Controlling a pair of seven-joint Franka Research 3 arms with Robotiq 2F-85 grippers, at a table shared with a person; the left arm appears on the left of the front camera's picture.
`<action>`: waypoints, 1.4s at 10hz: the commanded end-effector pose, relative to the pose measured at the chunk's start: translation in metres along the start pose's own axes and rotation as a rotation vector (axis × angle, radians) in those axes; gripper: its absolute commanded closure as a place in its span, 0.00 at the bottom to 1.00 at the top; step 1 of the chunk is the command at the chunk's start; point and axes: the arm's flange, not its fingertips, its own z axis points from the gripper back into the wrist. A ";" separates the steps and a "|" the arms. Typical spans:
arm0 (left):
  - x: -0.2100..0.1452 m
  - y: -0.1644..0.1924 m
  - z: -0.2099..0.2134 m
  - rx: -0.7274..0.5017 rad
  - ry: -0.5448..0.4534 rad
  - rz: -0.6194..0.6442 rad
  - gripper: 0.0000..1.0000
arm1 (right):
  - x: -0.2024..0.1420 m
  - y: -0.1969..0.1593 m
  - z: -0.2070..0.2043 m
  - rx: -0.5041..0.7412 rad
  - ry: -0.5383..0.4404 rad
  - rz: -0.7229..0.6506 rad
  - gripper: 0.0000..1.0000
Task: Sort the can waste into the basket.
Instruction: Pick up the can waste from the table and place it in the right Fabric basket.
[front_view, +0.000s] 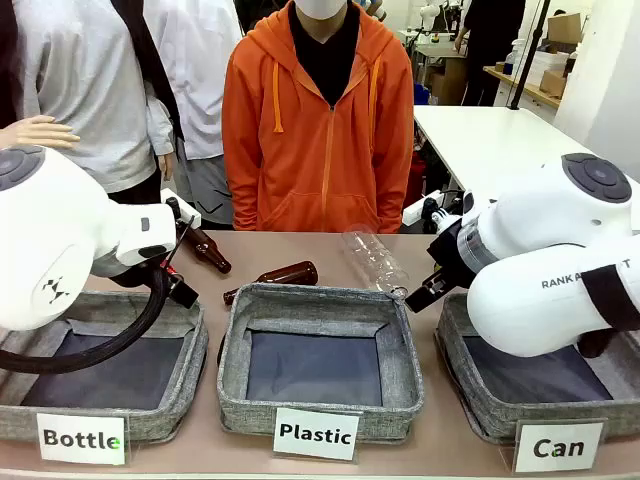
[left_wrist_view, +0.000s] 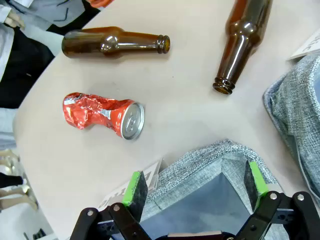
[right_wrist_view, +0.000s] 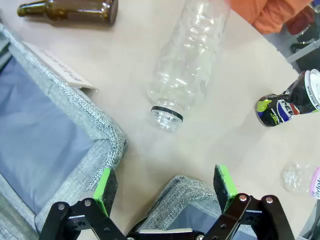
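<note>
Pepsi can past right end effector | red can past left end effector | released

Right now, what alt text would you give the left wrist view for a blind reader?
A crushed red can lies on its side on the tan table, two brown glass bottles lying beyond it. The open left gripper hangs above a corner of a grey fabric basket.

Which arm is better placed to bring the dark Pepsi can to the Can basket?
Likely the right: its open gripper hangs near the dark Pepsi can on the table, and the Can basket lies directly below the right arm.
</note>
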 end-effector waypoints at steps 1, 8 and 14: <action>0.000 0.000 0.000 0.000 0.000 0.000 0.00 | 0.000 0.000 0.000 0.000 0.000 0.000 0.00; 0.000 0.000 0.000 0.000 0.000 0.000 0.00 | 0.000 0.000 0.000 0.000 0.000 0.000 0.00; 0.001 -0.007 0.040 -0.030 -0.018 -0.005 0.00 | 0.005 -0.001 0.034 0.036 0.020 -0.005 0.00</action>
